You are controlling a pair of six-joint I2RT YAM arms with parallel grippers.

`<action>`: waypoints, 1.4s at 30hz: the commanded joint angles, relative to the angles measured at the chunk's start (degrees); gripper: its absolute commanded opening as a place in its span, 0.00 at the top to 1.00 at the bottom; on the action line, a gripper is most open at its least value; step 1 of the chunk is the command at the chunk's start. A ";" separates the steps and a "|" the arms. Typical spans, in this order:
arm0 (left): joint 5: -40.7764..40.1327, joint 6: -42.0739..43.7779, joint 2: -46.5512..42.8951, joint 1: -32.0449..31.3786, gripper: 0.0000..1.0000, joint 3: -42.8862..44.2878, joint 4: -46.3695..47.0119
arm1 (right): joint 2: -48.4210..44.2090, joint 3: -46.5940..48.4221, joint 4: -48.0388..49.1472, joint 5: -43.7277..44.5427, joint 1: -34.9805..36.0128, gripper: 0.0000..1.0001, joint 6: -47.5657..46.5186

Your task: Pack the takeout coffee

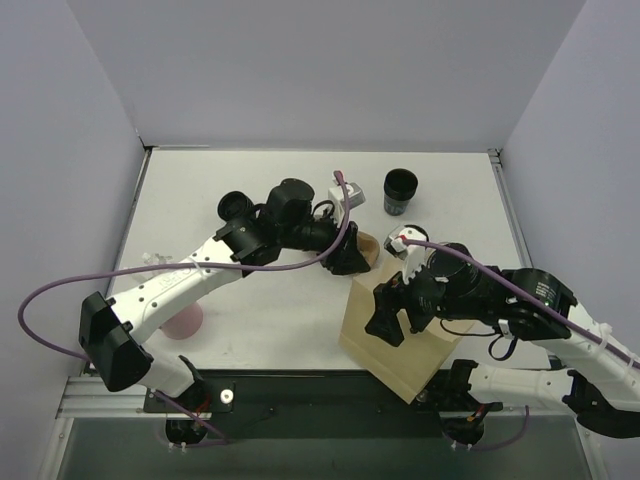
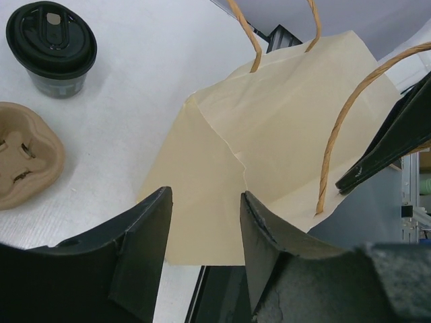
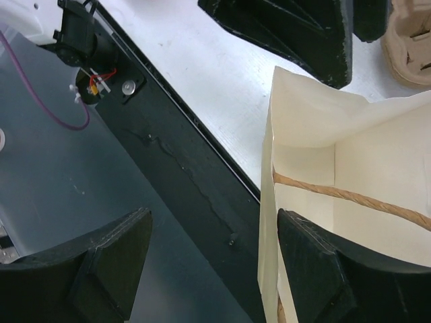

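The takeout coffee (image 1: 400,190), a small clear greyish cup with a black lid (image 2: 51,42), stands upright at the back of the table. Nearer lies the brown pulp carrier (image 1: 369,243) (image 2: 23,161), partly under my left gripper (image 1: 352,262). That gripper (image 2: 205,202) is open with nothing between its fingers, hovering just above the paper bag (image 2: 269,148). The bag (image 1: 395,335) stands open at the table's front edge. My right gripper (image 3: 212,225) is open and straddles the bag's side wall (image 3: 266,222), with one finger (image 3: 316,262) inside the bag and the other outside.
A small grey-white box (image 1: 345,195) on the left arm's wrist sits left of the cup. A pink round object (image 1: 183,320) lies under the left arm. The bag's twisted paper handles (image 2: 330,141) stick up. The table's black front rail (image 3: 182,168) runs just below the bag.
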 commanded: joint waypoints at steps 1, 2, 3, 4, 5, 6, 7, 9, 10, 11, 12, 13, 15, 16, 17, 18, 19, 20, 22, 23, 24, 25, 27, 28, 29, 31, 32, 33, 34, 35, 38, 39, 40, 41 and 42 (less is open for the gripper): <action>-1.07 0.42 0.82 -0.60 0.45 2.38 -0.95 | 0.25 0.55 -2.06 -3.37 -0.29 0.24 -5.20; -1.07 0.60 1.61 -0.60 0.46 2.82 -1.38 | 0.34 0.91 -2.59 -3.11 -0.38 0.24 -6.34; -0.99 0.86 1.96 -0.69 0.46 3.78 -2.52 | 0.60 1.35 -3.55 -2.84 -0.47 0.24 -6.87; -0.99 1.39 2.32 -0.69 0.48 4.05 -2.97 | 0.95 2.05 -4.34 -1.97 -0.47 0.24 -7.31; -0.72 1.48 2.84 -0.69 0.53 4.23 -3.23 | 1.13 2.14 -5.14 -1.53 -0.56 0.25 -7.75; -0.63 1.57 2.93 -0.69 0.56 4.31 -3.50 | 1.30 2.31 -6.54 -1.17 -0.56 0.25 -8.89; -0.29 1.57 3.20 -0.69 0.59 4.32 -3.41 | 1.48 2.14 -7.16 -0.73 -0.56 0.25 -9.51; 0.50 1.74 3.20 -0.78 0.67 4.32 -3.41 | 1.48 2.40 -8.56 0.06 -0.56 0.25 -11.70; 0.51 1.74 3.46 -0.78 0.70 4.49 -3.58 | 1.31 2.58 -8.83 0.06 -0.56 0.25 -12.67; 0.68 1.83 3.55 -0.78 0.74 4.58 -3.93 | 1.13 3.19 -9.01 0.15 -0.56 0.25 -13.46; 1.47 1.92 3.55 -0.78 0.80 4.67 -3.85 | 1.04 3.72 -9.53 0.15 -0.56 0.25 -15.30; 1.65 1.92 3.55 -0.78 0.83 4.75 -3.85 | 0.87 4.24 -9.71 0.15 -0.47 0.25 -16.10; 2.26 1.48 3.55 -0.78 0.91 4.75 -3.41 | 1.48 6.18 -11.28 -0.29 -0.56 0.25 -19.34; 2.35 1.39 3.46 -0.78 0.93 4.84 -3.32 | 1.57 6.71 -11.73 -0.38 -0.56 0.25 -20.14; 2.53 1.22 3.46 -0.78 0.94 4.93 -2.97 | 1.48 6.88 -12.17 -0.29 -0.47 0.25 -21.11; 2.62 0.96 3.38 -0.78 0.96 5.02 -2.88 | 1.39 6.97 -12.87 0.23 -0.47 0.25 -21.81; 2.62 0.78 3.29 -0.78 0.97 5.11 -2.71 | 1.31 7.15 -13.40 0.41 -0.47 0.25 -24.00; 2.62 0.60 3.29 -0.78 0.98 5.19 -2.27 | 1.39 7.41 -14.62 0.76 -0.47 0.25 -24.80; 2.62 0.25 3.20 -0.86 0.98 5.46 -2.18 | 1.65 8.47 -15.77 2.17 -0.47 0.25 -26.12; 2.62 0.08 3.29 -0.86 0.98 5.72 -1.83 | 1.74 8.90 -16.91 2.52 -0.47 0.25 -27.35; 2.71 -0.10 3.29 -0.78 0.98 5.90 -1.92 | 2.00 9.17 -17.27 3.39 -0.47 0.25 -27.79; 2.53 -0.27 3.37 -0.86 0.97 6.16 -2.09 | 2.18 9.52 -17.62 3.49 -0.47 0.25 -28.32; 1.48 -0.80 3.46 -0.78 0.90 6.86 -2.62 | 3.32 9.96 -19.55 3.49 -0.38 0.26 -29.73; 0.87 -0.98 3.38 -0.69 0.87 7.13 -2.88 | 3.76 10.14 -20.34 3.14 -0.47 0.27 -29.99; -0.27 -1.15 3.20 -0.78 0.80 7.30 -3.06 | 4.11 10.23 -21.57 3.05 -0.38 0.27 -30.87; -1.77 -1.68 2.94 -0.69 0.70 7.92 -3.41 | 4.64 10.40 -22.63 3.14 -0.38 0.28 -31.57; -2.21 -1.86 2.94 -0.78 0.62 8.27 -3.67 | 4.91 10.58 -23.33 3.22 -0.38 0.28 -31.75; -2.30 -1.95 3.02 -0.69 0.59 9.14 -3.76 | 5.17 10.67 -23.68 3.23 -0.38 0.28 -32.28; -2.39 -2.03 3.02 -0.78 0.54 9.50 -3.76 | 5.26 11.10 -23.86 3.23 -0.30 0.28 -32.45; -2.48 -2.30 3.11 -0.86 0.48 9.94 -3.59 | 5.43 11.28 -24.47 3.23 -0.29 0.29 -32.54; -2.04 -3.35 3.72 -0.78 0.41 11.60 -2.71 | 5.79 11.90 -25.36 3.57 -0.21 0.29 -33.24; -1.78 -3.35 4.77 -0.86 0.40 13.35 -3.06 | 5.79 11.90 -25.44 3.75 -0.21 0.29 -33.60; -1.60 -3.27 5.48 -0.78 0.40 14.24 -4.19 | 5.70 12.07 -25.53 3.93 -0.12 0.29 -33.77; -1.60 -3.00 6.09 -0.95 0.40 15.03 -5.07 | 5.79 12.33 -25.62 4.28 -0.21 0.29 -33.95; -1.43 -2.65 7.40 -0.95 0.40 15.91 -5.95 | 5.87 12.51 -25.80 4.37 -0.12 0.29 -34.12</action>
